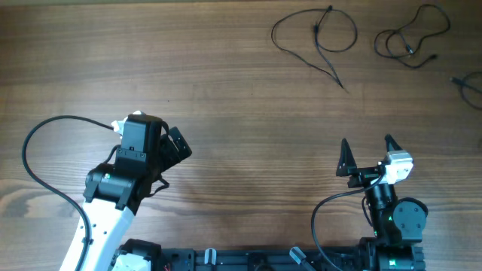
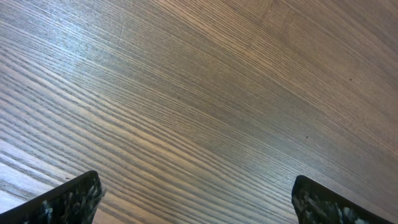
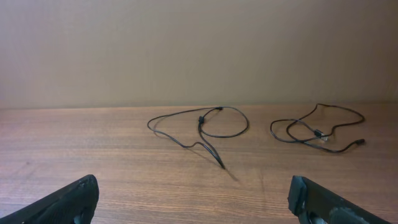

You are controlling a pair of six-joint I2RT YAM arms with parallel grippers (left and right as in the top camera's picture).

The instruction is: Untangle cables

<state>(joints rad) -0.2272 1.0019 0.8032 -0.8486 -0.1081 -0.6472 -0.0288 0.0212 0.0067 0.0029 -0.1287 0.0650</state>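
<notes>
Right now the wood table point(image 1: 226, 83) carries three thin black wires, all in the upper right of the overhead view and well apart from both arms. The first cable point(image 1: 316, 30) lies as one wide loop w/ a small plug on it and a tail running down-right. The second cable point(image 1: 409, 50) sits to its right, curled in a couple of smaller loops, not touching the first. The third cable point(image 1: 471, 89) shows only partly at the right edge, so its shape can't be told. In the right wrist view the first cable point(image 3: 200, 119) is centre frame and the second cable point(image 3: 317, 132) is right of it, both flat on the table w/ a gap btwn them. The left gripper point(image 1: 175, 147) is mid-left in the overhead view. The left wrist view shows its fingertips point(image 2: 68, 199) wide apart at the bottom corners, w/ bare wood grain btwn. The right gripper point(image 1: 367, 150) is lower right overhead, its fingers spread apart and pointing up-frame toward the wires.
</notes>
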